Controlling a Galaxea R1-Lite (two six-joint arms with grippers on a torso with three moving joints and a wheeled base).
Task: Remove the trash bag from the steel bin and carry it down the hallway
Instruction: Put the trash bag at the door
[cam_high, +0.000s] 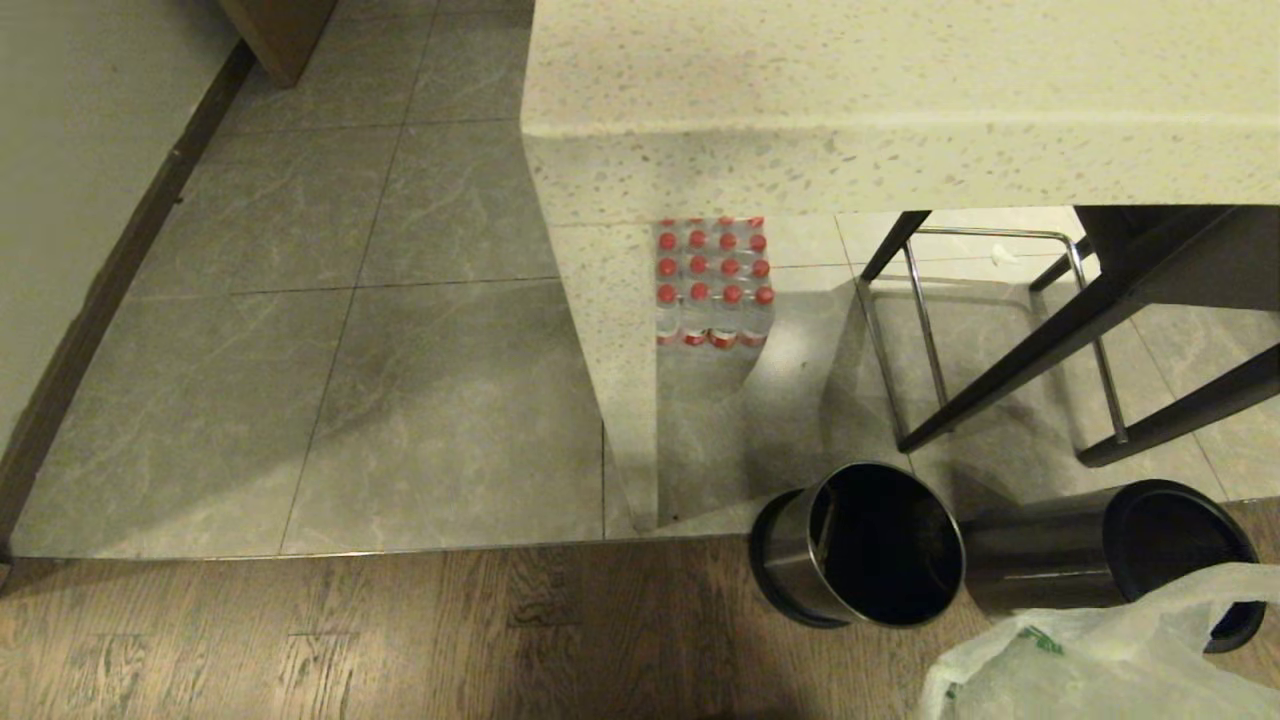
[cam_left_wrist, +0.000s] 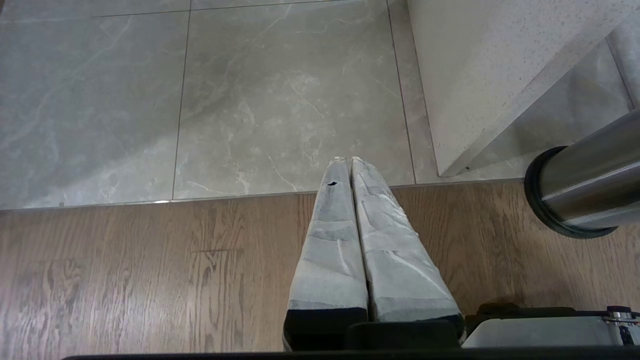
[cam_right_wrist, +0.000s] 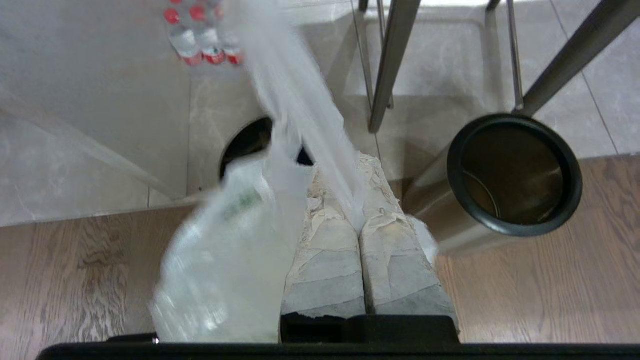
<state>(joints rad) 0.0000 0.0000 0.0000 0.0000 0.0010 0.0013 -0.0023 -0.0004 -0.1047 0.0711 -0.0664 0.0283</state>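
The right gripper, fingers pressed together, pinches the trash bag, which hangs clear of the steel bin at the bin's 6 o'clock. Removal appears complete; the hallway carry remains. The left gripper is parked, closed and empty.
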